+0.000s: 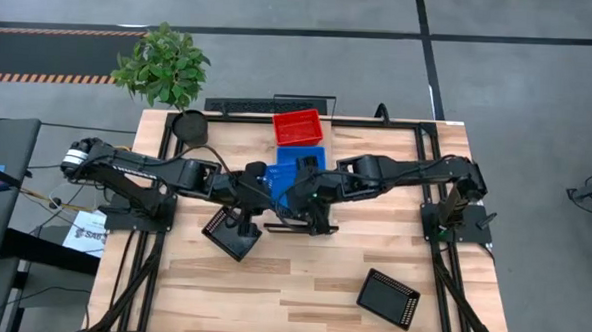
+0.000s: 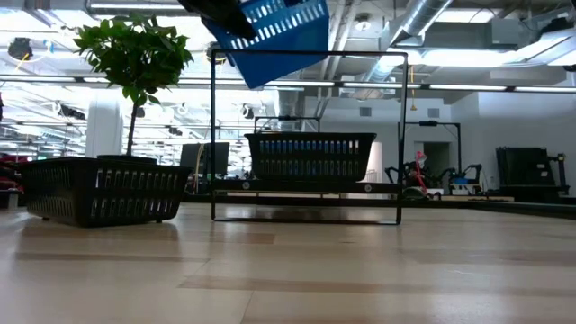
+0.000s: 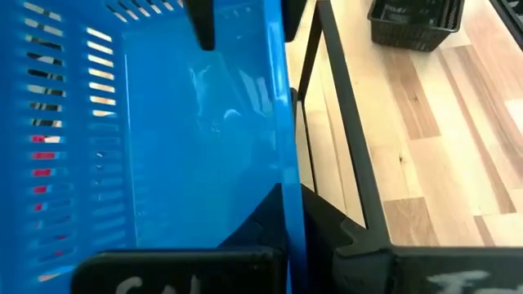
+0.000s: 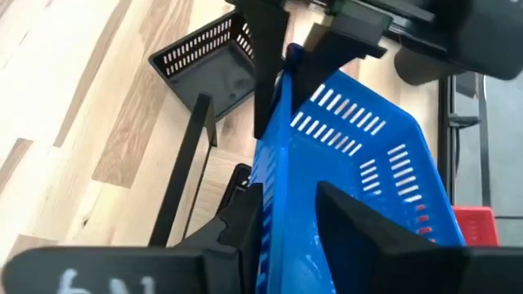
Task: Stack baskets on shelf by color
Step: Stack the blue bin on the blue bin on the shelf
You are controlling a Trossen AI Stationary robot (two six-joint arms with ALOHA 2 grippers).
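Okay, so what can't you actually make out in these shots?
- High view: the arms cover much of the blue basket, so I cannot tell whether it is one basket or several nested.
- Low view: the top edge cuts off the lifted blue basket's upper part.
- High view: the red basket, seen straight down, hides anything nested beneath it.
- Left wrist view: the blue wall blocks most of the scene beyond.
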